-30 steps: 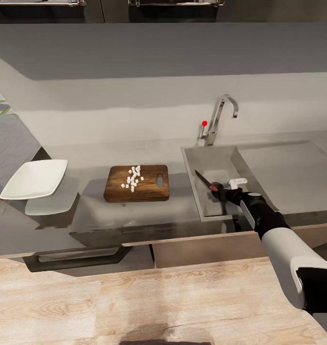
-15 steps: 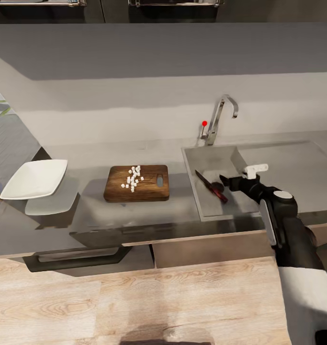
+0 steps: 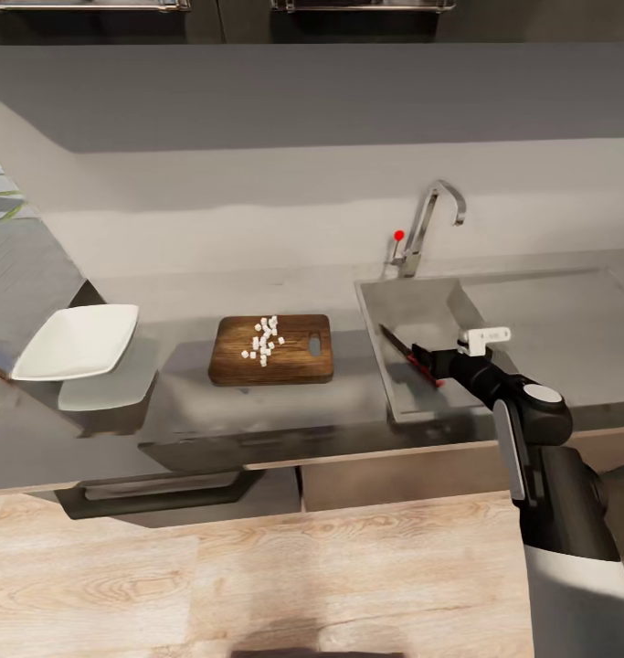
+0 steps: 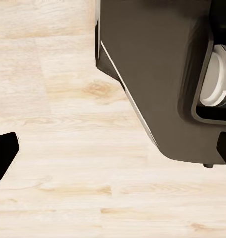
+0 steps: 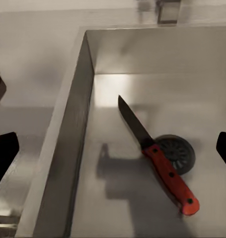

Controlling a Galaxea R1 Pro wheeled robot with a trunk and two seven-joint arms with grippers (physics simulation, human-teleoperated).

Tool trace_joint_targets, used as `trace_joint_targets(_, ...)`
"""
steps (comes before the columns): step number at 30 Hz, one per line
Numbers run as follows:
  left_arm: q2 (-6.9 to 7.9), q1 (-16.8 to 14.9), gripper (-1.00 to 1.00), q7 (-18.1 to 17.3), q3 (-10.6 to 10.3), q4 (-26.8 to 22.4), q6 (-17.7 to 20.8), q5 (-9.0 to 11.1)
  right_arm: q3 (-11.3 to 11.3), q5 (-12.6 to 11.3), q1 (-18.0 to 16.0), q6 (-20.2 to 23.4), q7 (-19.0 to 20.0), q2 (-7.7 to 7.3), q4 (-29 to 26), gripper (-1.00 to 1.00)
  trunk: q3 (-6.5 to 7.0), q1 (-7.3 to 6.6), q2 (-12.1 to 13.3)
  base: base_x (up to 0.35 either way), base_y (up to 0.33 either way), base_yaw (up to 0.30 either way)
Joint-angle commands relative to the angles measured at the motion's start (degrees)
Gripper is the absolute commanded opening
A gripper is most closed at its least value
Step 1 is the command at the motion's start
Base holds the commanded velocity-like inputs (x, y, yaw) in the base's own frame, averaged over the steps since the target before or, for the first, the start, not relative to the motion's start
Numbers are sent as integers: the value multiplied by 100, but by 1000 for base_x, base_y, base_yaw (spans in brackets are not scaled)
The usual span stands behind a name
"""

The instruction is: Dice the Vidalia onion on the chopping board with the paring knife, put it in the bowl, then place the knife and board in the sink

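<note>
Paring knife: lies flat in the sink, handle over the drain.
Right end effector: above the sink, fingers spread, holding nothing.
Chopping board: on the surface beside the sink, diced onion on it.
Left end effector: open, empty.

One knife, one sink, one tap, one board, one bowl, about fifteen onion cubes

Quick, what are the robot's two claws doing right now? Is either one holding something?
Left gripper: open, holding nothing, hanging over the wooden floor.
Right gripper: open and empty; the paring knife lies free on the bottom of the sink.
</note>
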Motion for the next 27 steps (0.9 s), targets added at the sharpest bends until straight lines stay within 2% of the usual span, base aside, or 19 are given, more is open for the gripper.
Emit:
trace_joint_targets(1,6,2,100,-14,-36,-6,-8,58,-7,29,-4,31,35,16,-7,100,-8,3,-9,0,284,0)
trace_joint_targets(8,6,2,100,-14,-36,-6,-8,57,-7,30,-4,31,30,36,3,100,-8,3,-9,0,296,0)
trace_joint_targets(13,6,2,100,-14,-33,-6,-1,62,-7,36,-4,31,23,104,12,100,-8,3,-9,27,299,0)
trace_joint_targets(23,6,2,100,-14,-34,-6,-3,57,-7,42,-4,31,-85,119,31,100,-8,3,-9,223,256,0)
trace_joint_targets(27,6,2,100,-14,-36,-6,-7,58,-7,39,-4,31,-100,119,36,100,-8,3,-9,180,109,0)
